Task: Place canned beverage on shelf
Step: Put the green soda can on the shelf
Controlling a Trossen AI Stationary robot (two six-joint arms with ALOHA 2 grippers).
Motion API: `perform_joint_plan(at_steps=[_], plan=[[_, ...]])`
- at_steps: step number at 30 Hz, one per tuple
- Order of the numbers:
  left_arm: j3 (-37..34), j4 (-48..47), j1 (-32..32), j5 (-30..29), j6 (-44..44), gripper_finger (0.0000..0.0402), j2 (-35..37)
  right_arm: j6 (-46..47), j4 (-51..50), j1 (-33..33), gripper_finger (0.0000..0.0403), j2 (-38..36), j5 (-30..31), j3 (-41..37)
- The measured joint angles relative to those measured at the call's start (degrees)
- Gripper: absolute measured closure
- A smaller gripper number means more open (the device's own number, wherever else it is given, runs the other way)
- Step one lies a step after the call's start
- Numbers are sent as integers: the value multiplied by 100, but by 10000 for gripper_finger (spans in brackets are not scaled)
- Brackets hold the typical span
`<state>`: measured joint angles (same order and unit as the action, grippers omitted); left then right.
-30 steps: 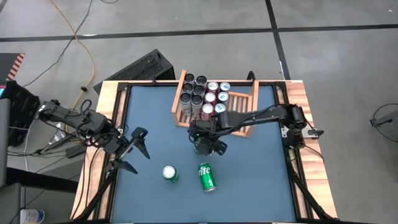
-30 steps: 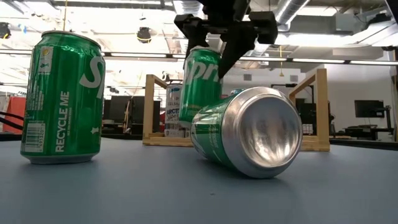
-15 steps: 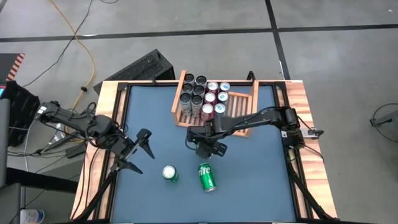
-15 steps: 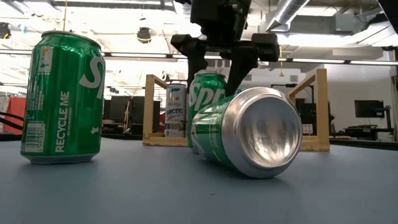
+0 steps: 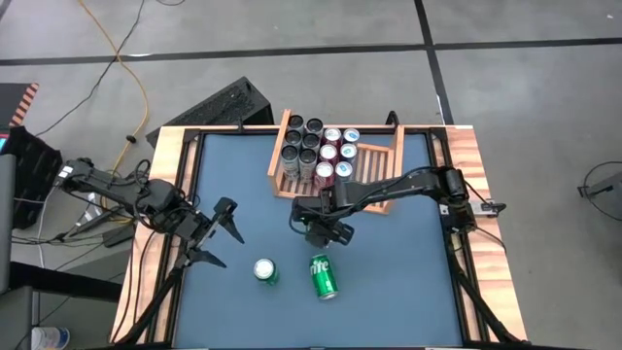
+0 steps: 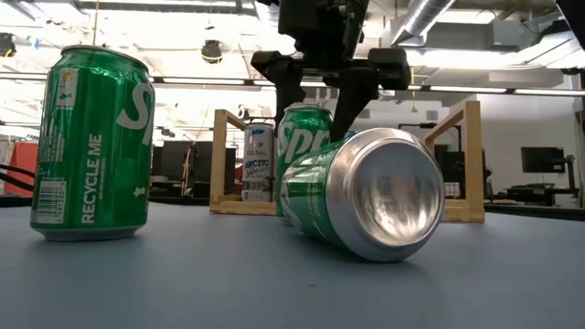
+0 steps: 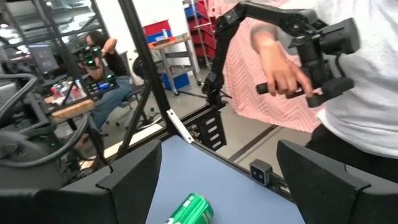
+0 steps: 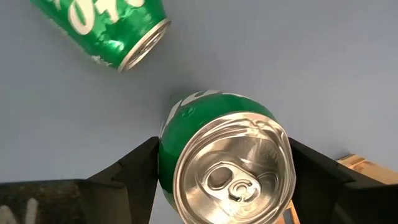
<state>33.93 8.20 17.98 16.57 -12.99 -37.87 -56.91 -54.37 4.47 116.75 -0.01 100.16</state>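
A green can (image 8: 224,162) stands upright on the blue table top, with my right gripper (image 5: 319,227) shut on its upper part; in the low view this can (image 6: 300,146) stands behind a second green can (image 6: 366,192) that lies on its side. A third green can (image 5: 265,271) stands upright at the near left. The wooden shelf (image 5: 374,160) sits at the table's far side with several cans (image 5: 316,151) in its left part. My left gripper (image 5: 218,238) hovers open at the table's left, with nothing between its fingers. My right gripper pinches the can's upper wall, just below the top rim (image 8: 166,149), between its two fingers (image 6: 352,96), one on each side. The fingers come from above, slanting steeply down. The can is upright, its bottom on the table.
The lying can (image 5: 324,276) is just on the near side of the held one. The shelf's right part shows bare slats. In the left wrist view a person's hand (image 7: 280,74) holds a control handle beyond the table's edge.
My right gripper has gone down with the green can. The can hung tilted and clear of the table a second ago; now it stands upright on the table behind the lying can.
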Motion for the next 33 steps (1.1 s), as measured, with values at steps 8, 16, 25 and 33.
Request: perform_joint_plan(at_steps=[8,16,25,33], plan=[[0,-76,0,-522,24,95,0,457,144,2,117,11,2,-2],[0,-78,0,-543,28,95,0,907,124,26,116,11,37,-2],[0,-102,0,-539,24,95,0,1182,13,43,46,39,74,-14],[0,-124,0,-525,33,95,0,1318,-46,184,14,42,317,18]])
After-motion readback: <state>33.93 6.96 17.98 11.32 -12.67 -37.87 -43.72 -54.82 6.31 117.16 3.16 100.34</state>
